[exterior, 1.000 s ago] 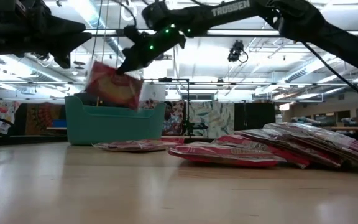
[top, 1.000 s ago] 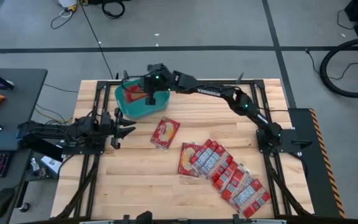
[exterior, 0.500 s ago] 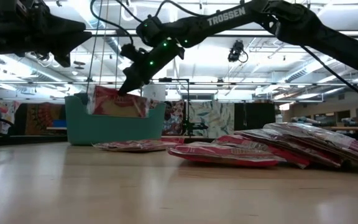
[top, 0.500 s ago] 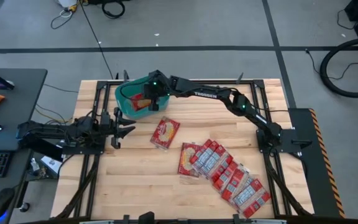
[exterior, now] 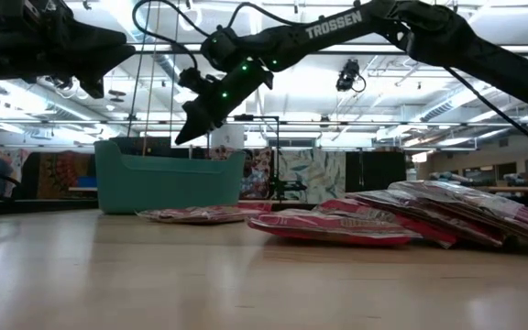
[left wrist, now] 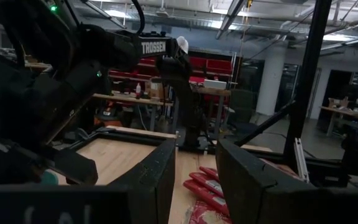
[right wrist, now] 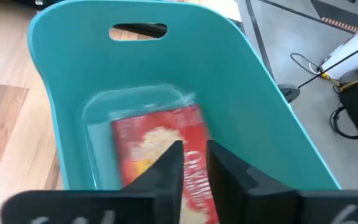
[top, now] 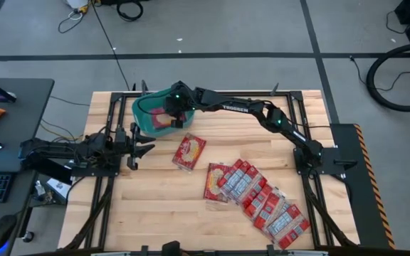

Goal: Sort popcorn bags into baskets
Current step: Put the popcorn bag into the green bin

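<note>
popcorn bag [right wrist: 166,149] lying flat in teal basket [top: 142,114] near bench far-left corner; right gripper [top: 174,117] over basket, fingers parted, empty; left gripper [top: 139,140] parked at left edge, open; drop step done, next calls for reaching lone bag [top: 189,151] mid-bench

A: What sits ahead of the left gripper [left wrist: 194,180]?

B: Its two dark fingers [left wrist: 151,177] stand apart with a gap between them. Through that gap lie red bags [left wrist: 207,190] on the wooden table [left wrist: 114,152].

A: And farther off?

B: The right arm [left wrist: 104,50], marked TROSSEN, crosses above and ahead of the fingers. Its base [left wrist: 188,118] stands at the table's far side, beyond the bags.
</note>
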`<state>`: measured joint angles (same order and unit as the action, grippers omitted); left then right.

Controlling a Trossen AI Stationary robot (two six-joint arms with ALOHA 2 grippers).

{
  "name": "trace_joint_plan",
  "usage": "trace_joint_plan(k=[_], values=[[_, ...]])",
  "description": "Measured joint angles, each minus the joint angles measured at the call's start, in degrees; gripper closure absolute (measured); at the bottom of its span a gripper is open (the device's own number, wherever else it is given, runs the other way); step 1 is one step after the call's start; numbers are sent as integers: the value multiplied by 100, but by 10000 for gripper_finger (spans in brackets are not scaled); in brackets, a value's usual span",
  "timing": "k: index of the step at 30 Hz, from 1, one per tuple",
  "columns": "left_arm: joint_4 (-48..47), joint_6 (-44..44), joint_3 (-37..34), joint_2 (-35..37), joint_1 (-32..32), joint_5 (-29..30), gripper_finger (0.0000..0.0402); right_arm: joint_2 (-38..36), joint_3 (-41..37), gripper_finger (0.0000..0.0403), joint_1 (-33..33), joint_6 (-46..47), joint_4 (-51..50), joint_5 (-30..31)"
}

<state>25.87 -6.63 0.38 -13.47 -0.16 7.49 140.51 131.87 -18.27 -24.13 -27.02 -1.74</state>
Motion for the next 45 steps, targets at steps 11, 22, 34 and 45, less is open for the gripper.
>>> trace_joint_plan(k=[11, 22, 34, 45], values=[[0, -15, 0, 0, 0, 2, 280, -397, 271, 269, 91, -256, -680, 209], [9, -13, 0, -1, -1, 1, 280, -954, 299, 270, 729, 376, -3182, 363], [375, 97, 0, -26, -1, 1, 280, -1132, -464, 271, 1703, 1067, -4029, 1295], [-831, -319, 606, -593, 0, -2, 280, -2268, -2959, 271, 2005, 1251, -1827, 1615]])
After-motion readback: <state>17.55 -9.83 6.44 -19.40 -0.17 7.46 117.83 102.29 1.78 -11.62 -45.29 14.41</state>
